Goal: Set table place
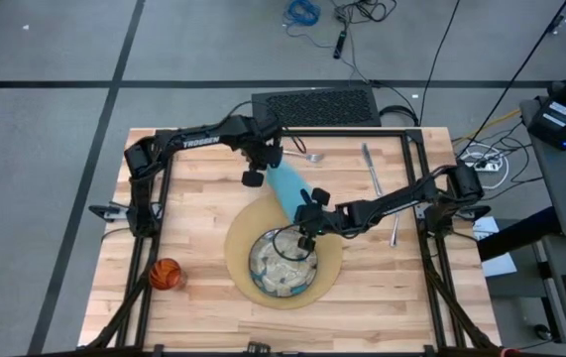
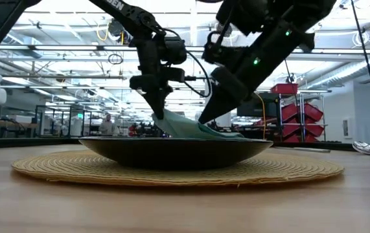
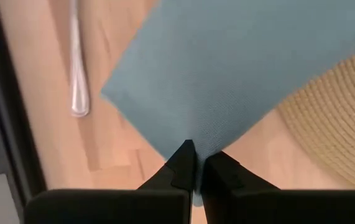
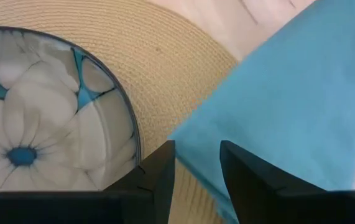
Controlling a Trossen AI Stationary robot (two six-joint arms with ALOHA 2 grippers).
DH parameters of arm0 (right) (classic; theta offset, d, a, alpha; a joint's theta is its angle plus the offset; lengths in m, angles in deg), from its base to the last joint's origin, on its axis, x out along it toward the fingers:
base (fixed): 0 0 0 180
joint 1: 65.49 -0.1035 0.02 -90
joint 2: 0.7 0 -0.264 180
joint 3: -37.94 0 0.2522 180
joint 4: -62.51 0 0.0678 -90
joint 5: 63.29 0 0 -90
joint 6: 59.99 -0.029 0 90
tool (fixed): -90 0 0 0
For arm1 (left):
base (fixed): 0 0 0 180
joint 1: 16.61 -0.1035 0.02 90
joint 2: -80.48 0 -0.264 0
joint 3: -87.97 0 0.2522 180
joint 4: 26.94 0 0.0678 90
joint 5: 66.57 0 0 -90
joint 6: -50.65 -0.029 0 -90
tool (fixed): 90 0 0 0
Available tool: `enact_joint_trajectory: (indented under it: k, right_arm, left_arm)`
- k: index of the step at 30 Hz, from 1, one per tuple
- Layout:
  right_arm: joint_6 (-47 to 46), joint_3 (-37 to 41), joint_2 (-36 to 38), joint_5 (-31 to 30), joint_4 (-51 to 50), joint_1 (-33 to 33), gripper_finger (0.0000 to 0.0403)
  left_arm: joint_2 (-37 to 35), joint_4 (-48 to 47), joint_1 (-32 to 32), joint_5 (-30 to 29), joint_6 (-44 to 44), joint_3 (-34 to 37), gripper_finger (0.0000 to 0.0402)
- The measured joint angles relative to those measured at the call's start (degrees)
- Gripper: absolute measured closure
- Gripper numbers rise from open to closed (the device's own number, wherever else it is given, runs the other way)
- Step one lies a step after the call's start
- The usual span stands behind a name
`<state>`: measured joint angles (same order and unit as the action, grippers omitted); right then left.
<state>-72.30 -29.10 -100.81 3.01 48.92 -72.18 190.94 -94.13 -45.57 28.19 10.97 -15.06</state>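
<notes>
A light-blue napkin (image 1: 287,186) slopes down from my left gripper (image 3: 194,155), which is shut on it beyond the far edge of the round tan mat (image 1: 248,223). The flower-patterned plate (image 1: 283,263) rests on the mat. My right gripper (image 4: 196,155) stands open, slanting down over the mat's far edge just beyond the plate's rim. The napkin's lower edge (image 4: 202,165) shows in the gap between its fingers. An orange cup (image 1: 166,274) stands at the near left. My left gripper pinches one corner of the napkin (image 3: 193,144) between its two fingertips, coming from above and pointing steeply down. The cloth spreads out below the fingers and slopes down toward the mat, where its lower end (image 2: 227,134) lies behind the plate. Whether my right gripper touches the napkin I cannot tell.
A fork (image 1: 309,157) and a knife (image 1: 372,169) lie near the table's far edge, another silver piece (image 1: 395,233) by the right edge. A black perforated box (image 1: 314,104) sits beyond the far edge. The black frame (image 1: 292,132) borders the table.
</notes>
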Motion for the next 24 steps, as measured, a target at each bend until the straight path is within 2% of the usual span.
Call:
enact_joint_trajectory:
  k: [15,20,24]
  right_arm:
    - [-0.18,0.00,-3.01,-0.27,9.78,-0.09,0.0284]
    - [-1.40,0.04,-6.25,-2.83,16.48,0.93,0.0284]
    - [-7.10,-1.41,-7.77,1.00,19.45,2.42,0.0277]
  left_arm:
    - [0.00,-0.11,-2.57,2.74,0.35,-0.25,0.0401]
    - [0.00,-0.65,-2.57,4.70,0.33,-0.27,0.0401]
    - [0.00,-1.09,-2.57,6.88,0.19,-0.27,0.0401]
